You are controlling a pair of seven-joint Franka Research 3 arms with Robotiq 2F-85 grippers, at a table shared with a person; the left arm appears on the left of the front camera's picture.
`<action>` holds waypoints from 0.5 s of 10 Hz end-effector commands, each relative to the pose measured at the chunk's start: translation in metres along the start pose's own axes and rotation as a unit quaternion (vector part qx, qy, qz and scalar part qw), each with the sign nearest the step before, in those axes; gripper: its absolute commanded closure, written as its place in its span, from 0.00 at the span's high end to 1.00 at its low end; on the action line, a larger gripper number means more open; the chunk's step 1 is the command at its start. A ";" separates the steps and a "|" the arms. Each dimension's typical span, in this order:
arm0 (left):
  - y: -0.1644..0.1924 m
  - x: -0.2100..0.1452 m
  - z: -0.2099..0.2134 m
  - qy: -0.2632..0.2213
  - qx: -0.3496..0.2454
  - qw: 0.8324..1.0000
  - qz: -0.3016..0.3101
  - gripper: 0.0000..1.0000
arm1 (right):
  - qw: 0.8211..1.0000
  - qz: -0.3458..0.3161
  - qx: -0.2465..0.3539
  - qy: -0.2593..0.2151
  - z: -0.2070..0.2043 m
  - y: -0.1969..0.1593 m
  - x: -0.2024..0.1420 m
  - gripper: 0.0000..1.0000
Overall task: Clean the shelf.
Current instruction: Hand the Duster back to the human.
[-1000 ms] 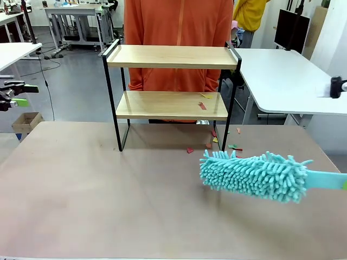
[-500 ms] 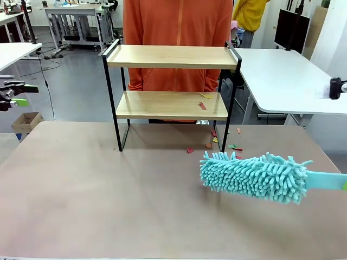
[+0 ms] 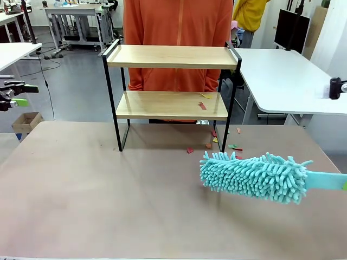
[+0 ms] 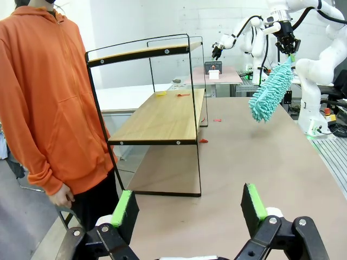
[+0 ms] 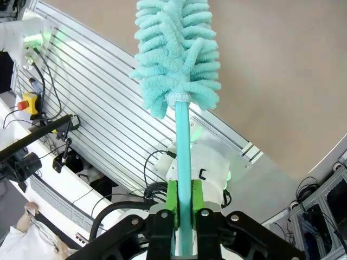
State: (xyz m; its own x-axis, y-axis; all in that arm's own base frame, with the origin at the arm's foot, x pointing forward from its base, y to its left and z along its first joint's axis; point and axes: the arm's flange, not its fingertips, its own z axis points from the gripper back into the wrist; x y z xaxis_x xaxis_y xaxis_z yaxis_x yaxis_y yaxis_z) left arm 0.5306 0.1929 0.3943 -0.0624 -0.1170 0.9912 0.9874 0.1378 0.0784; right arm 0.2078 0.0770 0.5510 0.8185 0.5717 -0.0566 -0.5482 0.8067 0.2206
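The right hand [image 5: 183,196] is closed tight on the pale turquoise handle [image 5: 182,142] of a duster [image 5: 176,49], its green pads [image 5: 172,195] pressing the handle from both sides at the bottom centre of the right wrist view. The handle runs straight up the frame to a shaggy head of thick turquoise chenille fingers. In the front view the duster [image 3: 252,176] comes in from the right edge at mid height. It lies nearly level over the counter [image 3: 108,195], with its head pointing toward the centre of the frame. In the left wrist view it hangs in the upper right, angled down from the white arm.

The left hand [image 4: 188,206] is wide open and holds nothing, its two fingers spread apart along the bottom of the left wrist view. In the front view it sits at the far left edge [image 3: 12,93], off the counter's side.

The shelf [image 3: 171,57] stands at the far side of the counter, upper centre of the front view. It has two light wooden boards in a thin black frame with raised side rails. The top board looks bare. The lower board [image 3: 162,105] carries a few paper scraps [image 3: 202,105] near its right end, red and yellow. More scraps [image 3: 233,146] lie on the counter by the shelf's right leg, between shelf and duster. A person [image 3: 176,38] in an orange hoodie stands right behind the shelf.
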 end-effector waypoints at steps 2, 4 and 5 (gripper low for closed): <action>-0.002 0.003 -0.001 -0.004 -0.002 1.000 -0.002 1.00 | 1.000 -0.004 0.007 -0.003 0.001 0.002 0.000 0.13; -0.002 0.003 -0.001 -0.004 -0.002 1.000 -0.002 1.00 | 1.000 -0.004 0.007 -0.003 0.001 0.002 0.000 0.13; -0.002 0.003 -0.001 -0.004 -0.002 1.000 -0.002 1.00 | 1.000 -0.004 0.007 -0.003 0.001 0.002 0.000 0.13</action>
State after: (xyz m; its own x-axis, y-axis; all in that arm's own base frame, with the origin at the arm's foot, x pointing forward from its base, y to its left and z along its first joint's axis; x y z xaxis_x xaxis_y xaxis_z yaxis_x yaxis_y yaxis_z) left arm 0.5306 0.1929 0.3943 -0.0624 -0.1170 0.9912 0.9873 0.1378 0.0784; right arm 0.2078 0.0769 0.5510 0.8187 0.5714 -0.0566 -0.5479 0.8069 0.2206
